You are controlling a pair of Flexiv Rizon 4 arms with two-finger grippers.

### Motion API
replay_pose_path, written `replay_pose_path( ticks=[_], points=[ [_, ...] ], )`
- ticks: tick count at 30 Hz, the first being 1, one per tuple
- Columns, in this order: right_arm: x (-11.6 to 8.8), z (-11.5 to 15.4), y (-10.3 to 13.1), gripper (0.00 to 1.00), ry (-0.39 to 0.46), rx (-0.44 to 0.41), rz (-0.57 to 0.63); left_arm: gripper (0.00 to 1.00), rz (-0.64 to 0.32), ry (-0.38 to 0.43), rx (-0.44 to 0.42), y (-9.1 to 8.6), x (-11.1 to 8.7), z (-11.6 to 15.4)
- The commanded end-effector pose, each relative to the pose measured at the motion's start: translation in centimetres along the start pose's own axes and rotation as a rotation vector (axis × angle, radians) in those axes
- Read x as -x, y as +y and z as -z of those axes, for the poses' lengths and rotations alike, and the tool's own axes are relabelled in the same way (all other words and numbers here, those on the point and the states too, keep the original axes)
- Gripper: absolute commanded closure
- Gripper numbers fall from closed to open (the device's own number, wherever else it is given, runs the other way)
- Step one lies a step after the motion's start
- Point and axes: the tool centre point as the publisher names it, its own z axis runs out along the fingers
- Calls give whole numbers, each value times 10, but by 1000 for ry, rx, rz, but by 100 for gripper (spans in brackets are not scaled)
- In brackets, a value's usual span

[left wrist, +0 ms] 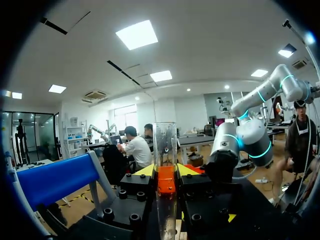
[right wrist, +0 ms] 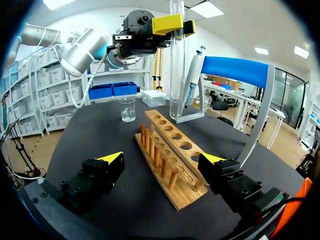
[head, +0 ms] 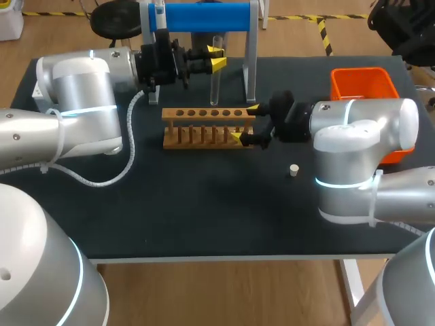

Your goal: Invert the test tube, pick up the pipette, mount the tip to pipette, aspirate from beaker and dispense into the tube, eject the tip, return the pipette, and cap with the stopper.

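Tabletop (head: 204, 204) carries the wooden rack (head: 204, 126), one end between the spread fingers of my right pincer (head: 245, 123). My left pincer (head: 217, 58) pinches the test tube (head: 215, 83) upright just beyond the rack, its top cut off in the right wrist view; small stopper (head: 293, 170) lies apart

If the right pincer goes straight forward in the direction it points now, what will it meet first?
Most likely the wooden rack, whose near end lies between the open fingers of the right pincer. How high the pincer sits is unclear, so it might pass just above the rack.
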Motion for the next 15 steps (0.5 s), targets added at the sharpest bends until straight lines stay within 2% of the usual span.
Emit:
replay_pose_path(
  ticks=[1, 15],
  points=[
    [0, -1, 0, 0, -1, 0, 1, 100, 1, 3, 0, 0, 1, 0],
    [0, -1, 0, 0, -1, 0, 1, 100, 5, 4, 2, 1, 1, -2]
  ],
)
